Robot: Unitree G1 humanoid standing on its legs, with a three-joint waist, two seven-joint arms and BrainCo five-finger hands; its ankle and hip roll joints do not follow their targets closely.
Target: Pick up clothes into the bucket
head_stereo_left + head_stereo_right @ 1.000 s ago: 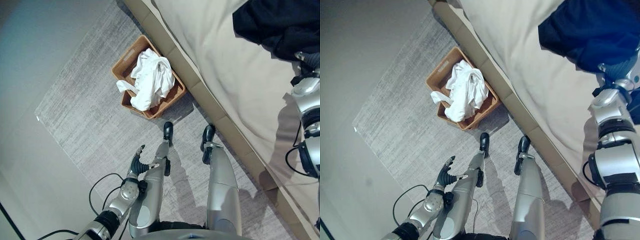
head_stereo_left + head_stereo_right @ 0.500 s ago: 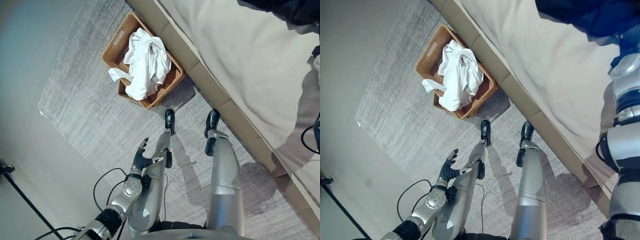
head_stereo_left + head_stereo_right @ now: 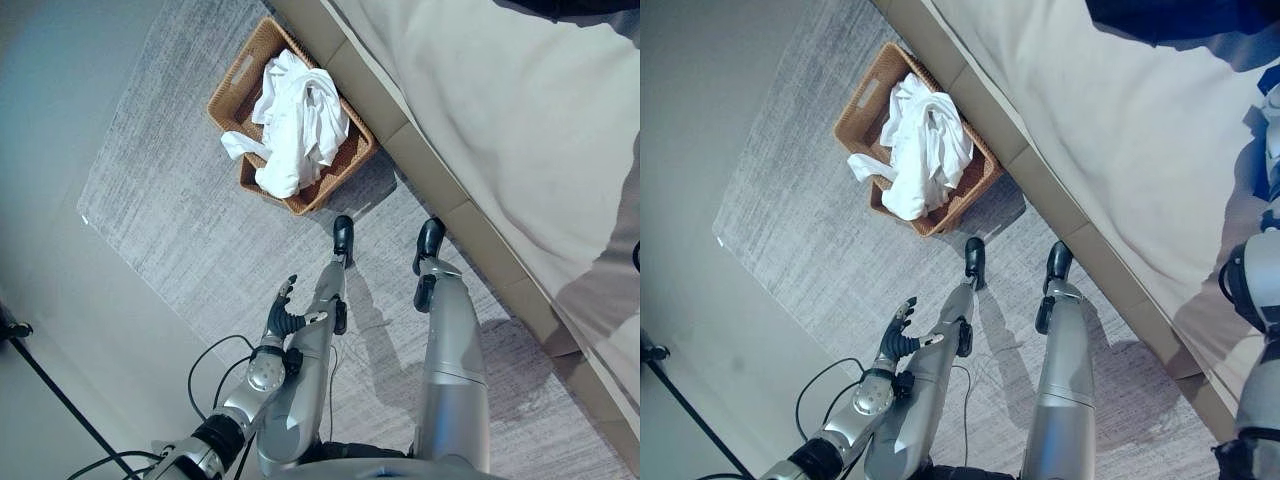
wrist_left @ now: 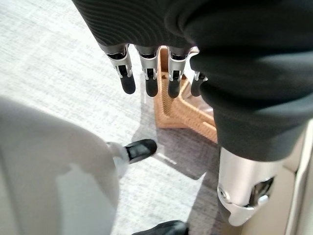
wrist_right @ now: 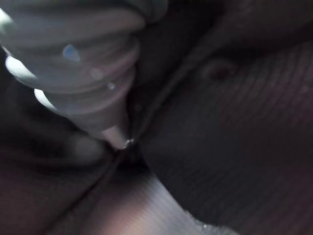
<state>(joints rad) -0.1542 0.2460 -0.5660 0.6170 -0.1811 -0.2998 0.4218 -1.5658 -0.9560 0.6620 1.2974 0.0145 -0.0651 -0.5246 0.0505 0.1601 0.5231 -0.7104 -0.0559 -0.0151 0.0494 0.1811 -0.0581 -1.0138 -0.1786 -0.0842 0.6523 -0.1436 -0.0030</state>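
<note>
From the head I see a woven basket (image 3: 345, 170) on the grey rug (image 3: 180, 230) at the bed's (image 3: 480, 120) edge, white clothes (image 3: 300, 125) heaped inside. My left hand (image 3: 283, 317) hangs with fingers straight and apart. The right wrist view shows dark ribbed fabric (image 5: 234, 147) pressed close; I cannot tell that hand's fingers.

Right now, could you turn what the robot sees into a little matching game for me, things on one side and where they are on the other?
Things:
1. white clothes
2. woven basket
3. dark garment
4. left hand

Places or states:
A. on the beige bed, at the picture's top edge
B. on the grey rug, beside the bed
C. piled in the basket, one end hanging over its rim
D. fingers straight, holding nothing, above the rug

Pairs: 1-C, 2-B, 3-A, 4-D
</note>
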